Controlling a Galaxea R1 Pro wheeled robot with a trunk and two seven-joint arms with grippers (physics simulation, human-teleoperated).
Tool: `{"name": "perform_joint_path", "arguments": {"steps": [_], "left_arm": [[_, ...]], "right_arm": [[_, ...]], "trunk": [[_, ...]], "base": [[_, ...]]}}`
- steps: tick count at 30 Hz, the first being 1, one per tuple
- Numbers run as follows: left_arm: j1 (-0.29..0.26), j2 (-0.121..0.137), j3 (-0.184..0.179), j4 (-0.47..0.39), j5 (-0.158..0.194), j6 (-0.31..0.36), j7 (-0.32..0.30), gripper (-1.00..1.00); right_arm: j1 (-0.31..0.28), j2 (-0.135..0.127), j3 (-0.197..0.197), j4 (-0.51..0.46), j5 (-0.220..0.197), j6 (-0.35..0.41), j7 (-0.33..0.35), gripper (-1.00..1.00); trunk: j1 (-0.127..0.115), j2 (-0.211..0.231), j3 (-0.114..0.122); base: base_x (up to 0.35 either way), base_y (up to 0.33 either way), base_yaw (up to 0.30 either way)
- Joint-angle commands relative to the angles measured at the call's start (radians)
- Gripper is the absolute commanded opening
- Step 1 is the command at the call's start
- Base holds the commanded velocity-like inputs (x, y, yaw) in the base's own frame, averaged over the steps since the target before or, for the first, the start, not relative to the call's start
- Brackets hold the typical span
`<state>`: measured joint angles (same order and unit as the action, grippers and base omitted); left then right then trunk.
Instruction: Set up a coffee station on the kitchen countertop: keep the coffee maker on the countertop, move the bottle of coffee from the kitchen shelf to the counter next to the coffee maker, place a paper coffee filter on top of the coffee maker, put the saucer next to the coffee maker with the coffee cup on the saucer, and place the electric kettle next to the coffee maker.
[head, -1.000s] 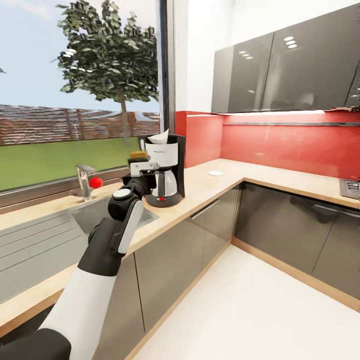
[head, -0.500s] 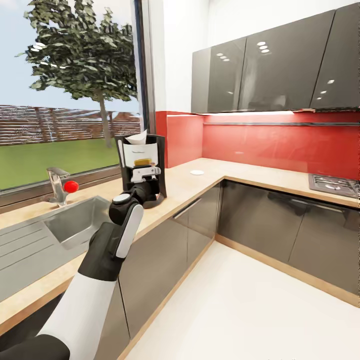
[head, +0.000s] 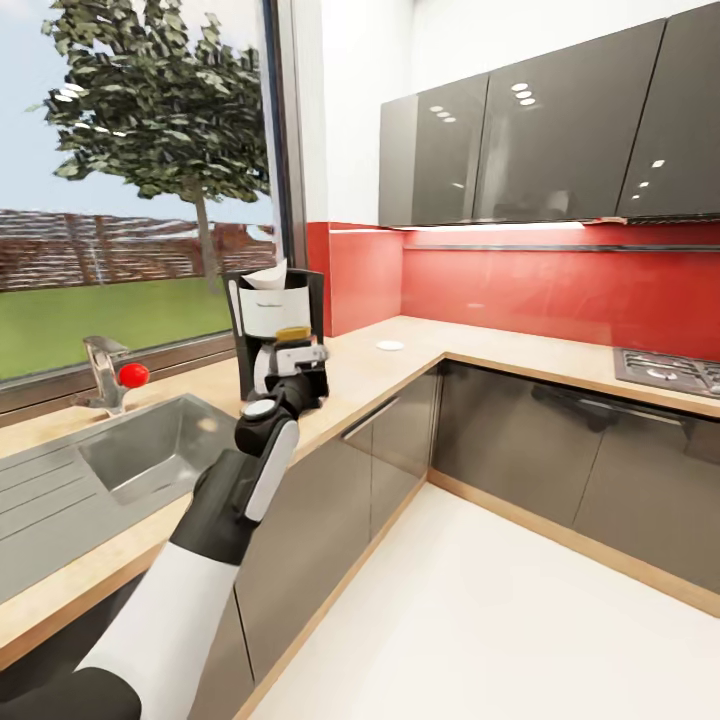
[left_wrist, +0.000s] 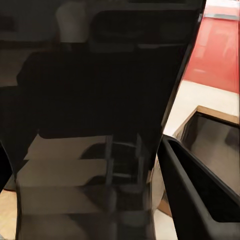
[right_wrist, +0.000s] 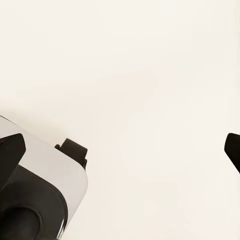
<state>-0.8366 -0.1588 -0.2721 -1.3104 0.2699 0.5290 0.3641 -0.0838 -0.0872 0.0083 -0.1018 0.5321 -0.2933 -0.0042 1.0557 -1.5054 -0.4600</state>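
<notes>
Here our left end effector (head: 296, 356) is clamped on the bottle of coffee (head: 291, 334), whose yellow cap shows just above the fingers; the left wrist view shows the bottle's dark body close against the lens. Our right end effector (right_wrist: 120, 145) has its two dark fingertips set wide apart over pale floor, holding nothing.

Just behind the left end effector stands the coffee maker (head: 272, 325) on the kitchen countertop (head: 400, 362), with the paper coffee filter (head: 262, 274) already perched on its top. Farther off along the worktop lies the saucer (head: 389, 346), well apart from the machine. The sink (head: 140, 455) sits to the end effector's other side.

We judge the main risk to be the closeness of the bottle to the machine: lowering it at this spot could knock the housing, shift the coffee maker or shake the filter loose. We also see the worktop edge near; a release too far forward could tip the bottle to the floor.
</notes>
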Motion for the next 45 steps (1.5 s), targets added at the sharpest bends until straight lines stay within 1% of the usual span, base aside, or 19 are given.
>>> {"name": "perform_joint_path", "arguments": {"steps": [1,6,8,17,18,19,22,25,30,34,39,45], "left_arm": [[-0.001,0.000,-0.005,0.001,0.005,0.002,0.009,-1.00],[0.008,0.001,-0.014,0.021,0.004,-0.010,0.010,-1.00],[0.017,0.002,-0.016,0.039,0.002,-0.045,0.014,-1.00],[0.019,0.004,-0.016,0.039,-0.002,-0.053,0.021,-1.00],[0.020,0.005,-0.016,0.038,-0.025,-0.053,0.023,-1.00],[0.020,0.005,-0.016,0.038,-0.037,-0.053,0.023,-1.00],[0.020,0.005,-0.016,0.039,-0.054,-0.053,0.023,-1.00],[0.021,0.005,-0.016,0.041,-0.062,-0.053,0.023,-1.00],[0.021,0.008,-0.015,0.044,-0.066,-0.049,0.022,-1.00],[0.021,0.024,-0.015,0.045,-0.066,-0.047,0.021,-1.00],[0.021,0.026,-0.015,0.047,-0.066,-0.046,0.021,-1.00],[0.021,0.026,-0.015,0.070,-0.065,-0.049,0.022,-1.00]], "right_arm": [[-0.001,0.000,0.000,0.001,0.002,-0.003,0.000,1.00],[-0.001,-0.001,0.000,0.001,0.002,-0.003,0.000,1.00],[-0.001,-0.001,0.000,0.001,0.002,-0.003,0.000,1.00],[-0.001,-0.001,0.000,0.001,0.003,-0.003,0.000,1.00],[-0.001,-0.001,0.000,0.001,0.003,-0.003,0.000,1.00],[-0.001,-0.001,0.000,0.001,0.003,-0.003,0.000,1.00],[-0.001,-0.001,0.000,0.001,0.003,-0.003,0.000,1.00],[-0.001,-0.001,-0.001,0.001,0.003,-0.003,0.000,1.00],[-0.001,-0.001,0.000,0.001,0.003,-0.003,0.000,1.00],[-0.001,-0.001,-0.001,0.001,0.003,-0.003,0.000,1.00],[-0.001,-0.001,0.000,0.001,0.003,-0.003,0.000,1.00],[-0.001,0.000,0.000,0.001,0.003,-0.003,0.000,1.00]], "trunk": [[0.000,-0.001,-0.001],[0.000,-0.001,-0.001],[0.000,-0.001,-0.001],[0.000,-0.001,-0.001],[0.000,-0.001,-0.001],[0.000,-0.001,-0.001],[0.000,-0.001,-0.001],[0.000,-0.001,-0.001],[0.000,-0.001,-0.001],[0.000,-0.001,-0.001],[0.000,-0.001,-0.001],[0.000,-0.001,-0.001]], "base": [[0.006,-0.005,-0.001],[0.003,-0.002,0.000],[0.000,0.000,0.000],[0.000,0.000,0.000],[0.000,0.000,0.000],[0.000,0.000,0.000],[0.000,0.000,0.000],[0.000,0.000,0.000],[0.000,0.000,0.000],[0.000,0.000,0.000],[0.000,0.000,0.000],[0.000,-0.002,0.000]]}}
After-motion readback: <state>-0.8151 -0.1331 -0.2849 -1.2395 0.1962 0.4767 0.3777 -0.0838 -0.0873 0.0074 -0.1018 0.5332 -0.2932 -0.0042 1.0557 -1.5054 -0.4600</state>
